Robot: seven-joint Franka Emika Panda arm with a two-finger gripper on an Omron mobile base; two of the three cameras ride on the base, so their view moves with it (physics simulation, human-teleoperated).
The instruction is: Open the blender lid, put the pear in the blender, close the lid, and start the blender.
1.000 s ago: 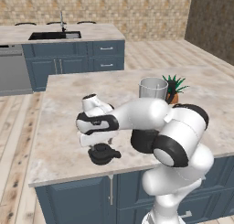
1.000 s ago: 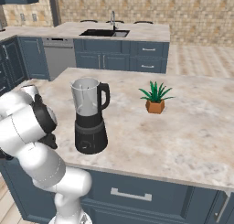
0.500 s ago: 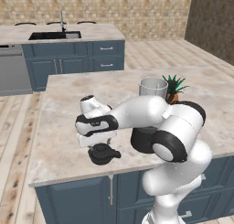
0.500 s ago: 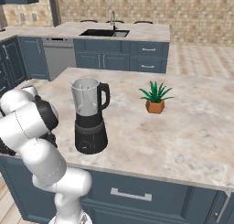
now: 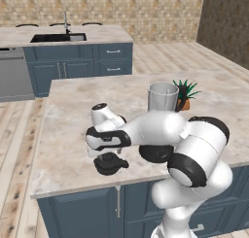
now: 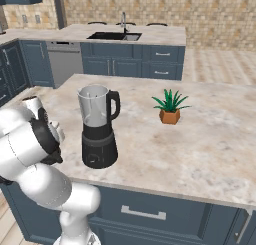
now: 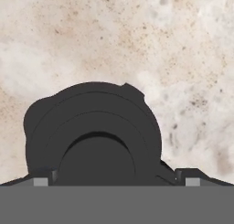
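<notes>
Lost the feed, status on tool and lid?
Tool open, just above lid. Lid on counter, off blender. Jar mouth uncovered. Nothing in the way.

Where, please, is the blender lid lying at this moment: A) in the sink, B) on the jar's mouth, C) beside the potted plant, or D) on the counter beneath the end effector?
D: the black lid rests flat on the counter under the open end effector, while the blender jar's mouth stands uncovered.
</notes>
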